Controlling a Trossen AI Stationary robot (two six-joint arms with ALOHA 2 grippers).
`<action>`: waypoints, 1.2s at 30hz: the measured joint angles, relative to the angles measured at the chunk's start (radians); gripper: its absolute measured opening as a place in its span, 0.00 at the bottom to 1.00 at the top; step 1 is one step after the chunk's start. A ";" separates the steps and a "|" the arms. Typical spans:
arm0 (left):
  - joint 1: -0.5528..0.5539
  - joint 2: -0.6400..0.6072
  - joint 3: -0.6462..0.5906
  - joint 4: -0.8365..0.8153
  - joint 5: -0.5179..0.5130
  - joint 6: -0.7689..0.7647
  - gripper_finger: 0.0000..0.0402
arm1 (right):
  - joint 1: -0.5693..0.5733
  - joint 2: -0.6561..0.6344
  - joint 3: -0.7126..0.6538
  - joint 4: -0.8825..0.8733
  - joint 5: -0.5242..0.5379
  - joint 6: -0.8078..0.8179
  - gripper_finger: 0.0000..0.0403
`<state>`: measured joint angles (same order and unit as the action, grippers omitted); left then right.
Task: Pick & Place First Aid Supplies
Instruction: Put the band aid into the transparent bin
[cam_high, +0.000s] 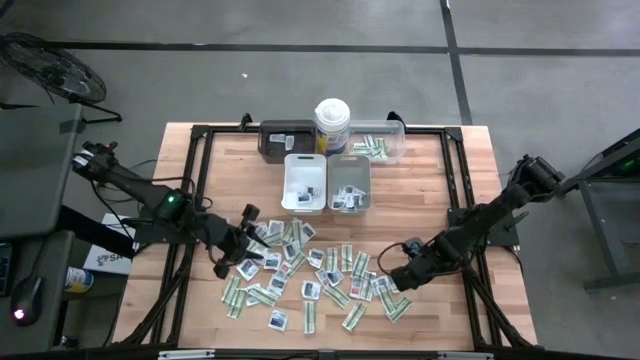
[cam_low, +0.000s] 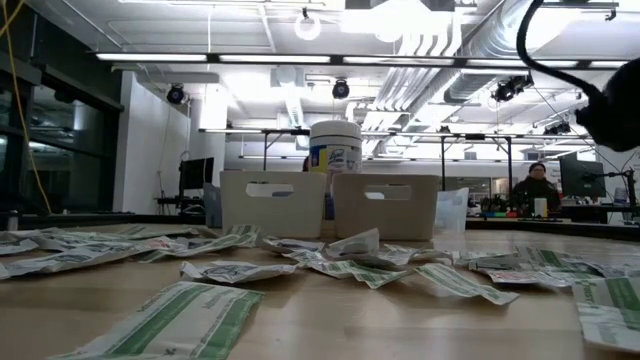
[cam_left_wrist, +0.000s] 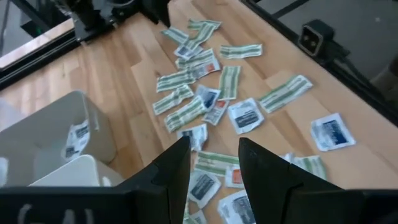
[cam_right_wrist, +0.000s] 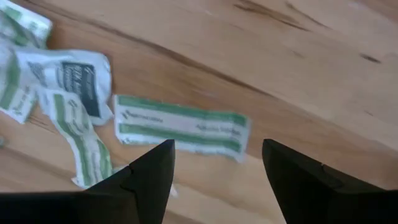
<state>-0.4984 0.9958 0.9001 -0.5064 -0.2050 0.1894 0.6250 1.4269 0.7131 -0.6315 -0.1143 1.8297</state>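
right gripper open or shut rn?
Open. The right gripper has its fingers spread wide with nothing between them, low over a green-and-white strip lying flat on the table.

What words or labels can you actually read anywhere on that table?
None can be read for certain.
White canister: a blue and yellow label, print too blurred to read.
Green-and-white strip by the open right gripper: small printed lines, too blurred.
White sachet: a dark panel with pale print, unreadable.
Sachets ahead of the left gripper: dark and blue marks only, too small.
Box beside the table: blue letters, mostly hidden.
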 joint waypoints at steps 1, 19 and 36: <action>-0.009 0.000 0.000 -0.001 -0.008 -0.005 0.33 | 0.000 0.000 -0.013 0.022 0.009 0.000 0.59; -0.040 0.000 0.000 -0.047 -0.041 -0.047 0.33 | 0.029 0.041 -0.071 0.131 0.020 0.041 0.59; -0.040 0.000 0.000 -0.093 -0.045 -0.044 0.33 | 0.074 0.136 -0.020 0.056 0.013 0.100 0.45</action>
<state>-0.5385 0.9958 0.9001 -0.5996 -0.2504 0.1456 0.6991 1.5634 0.6933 -0.5752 -0.1015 1.9297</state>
